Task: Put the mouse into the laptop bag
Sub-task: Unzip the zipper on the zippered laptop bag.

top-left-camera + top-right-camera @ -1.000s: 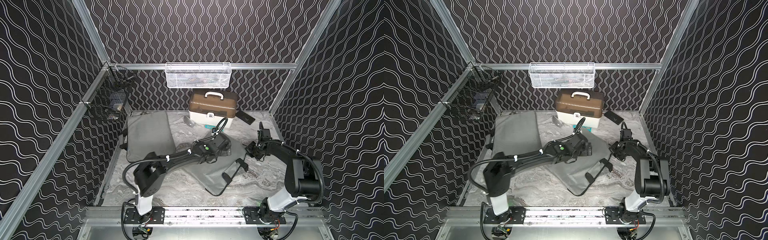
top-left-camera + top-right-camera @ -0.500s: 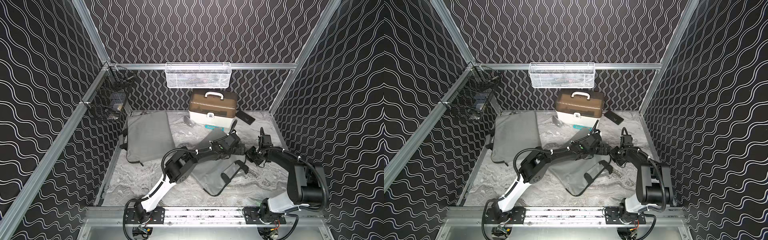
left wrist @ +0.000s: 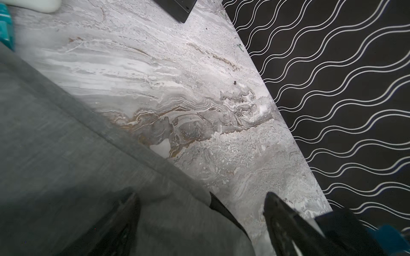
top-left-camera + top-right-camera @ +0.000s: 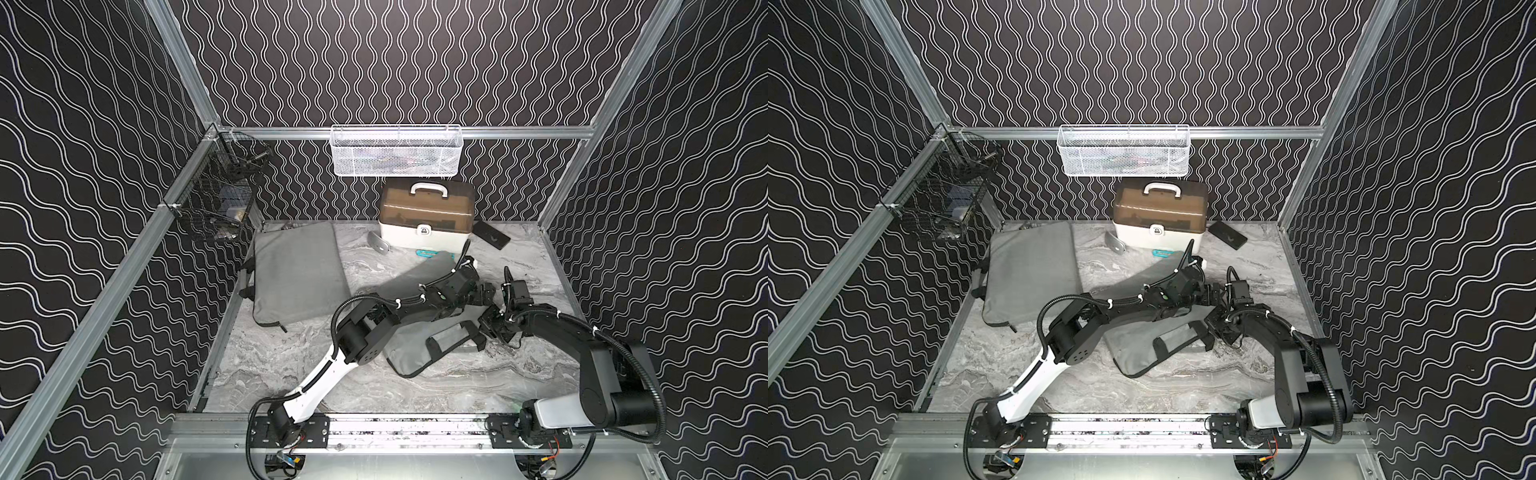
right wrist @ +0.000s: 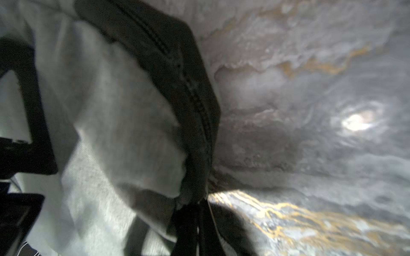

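**Bimanual cell, seen from above and from both wrists.** The counter (image 4: 291, 374) is closed on three sides by patterned panels (image 3: 332, 88). Open marble lies along the front rail (image 4: 415, 428) and in the right rear corner. The middle is taken up by the laptop bag (image 4: 415, 353), which lies askew with its black handles toward the front right. The left wrist view shows the bag's edge running diagonally, with a strip of bare counter between it and the right panel.

**Left arm:** stretched low across the bag from the front left, elbow raised. The left hand (image 4: 484, 293) stands wide open and holds nothing. One finger (image 3: 124, 221) is over the fabric and the other over bare marble, so the hand straddles the bag's edge.

**Right arm:** folded in from the front right. The right hand (image 4: 492, 328) is just beside the left one, jaws closed on the bag's black zip edge, where the fabric is bunched up.

**Mouse:** cannot be picked out with certainty in any view.

**Surroundings:**
- A second grey bag (image 4: 297, 274) lies flat at the left rear.
- A brown-lidded case (image 4: 426, 216) stands at the back.
- Beside the case lie a small grey curved object (image 4: 379, 245), a teal item (image 4: 428, 252) and a flat black device (image 4: 492, 235).
- A white mesh basket (image 4: 395, 151) hangs at the back and a black wire basket (image 4: 220, 199) at the left rear corner, both clear of the arms
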{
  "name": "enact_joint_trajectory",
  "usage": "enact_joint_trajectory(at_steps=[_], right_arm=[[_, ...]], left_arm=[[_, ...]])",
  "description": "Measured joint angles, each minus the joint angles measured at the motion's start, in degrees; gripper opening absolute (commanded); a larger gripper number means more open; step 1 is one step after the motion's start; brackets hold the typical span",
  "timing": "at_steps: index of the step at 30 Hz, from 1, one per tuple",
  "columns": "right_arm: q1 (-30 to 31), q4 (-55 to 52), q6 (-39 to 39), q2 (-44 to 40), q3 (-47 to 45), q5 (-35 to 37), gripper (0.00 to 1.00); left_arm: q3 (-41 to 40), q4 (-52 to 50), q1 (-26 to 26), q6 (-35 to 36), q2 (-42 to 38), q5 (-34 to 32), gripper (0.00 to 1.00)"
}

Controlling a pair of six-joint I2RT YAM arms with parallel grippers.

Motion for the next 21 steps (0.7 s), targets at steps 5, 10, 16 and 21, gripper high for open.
enact_joint_trajectory(at_steps=[5,10,16,21], right_arm=[[-4.26,0.09,0.0,-4.02,-3.21,-4.92,0.0],[-4.44,1.62,-0.96,-8.52,-5.03,-7.13,0.0],[-4.52,2.58,-1.18,-9.94,-6.01,-5.86,0.0],[-4.42,5.55,-1.16,-9.97,-7.98,-6.12,0.0]], left_arm=[[0.96,-12.46,0.13,-1.99,-3.76,-3.19,0.92],[0.55,-30.16,0.39,-4.87,-9.57,-5.92,0.92],[8.96,-47.87,0.46,-7.8,-8.35,-6.03,0.93],[12.13,-53.77,1.53,-10.67,-6.71,-3.45,0.94]])
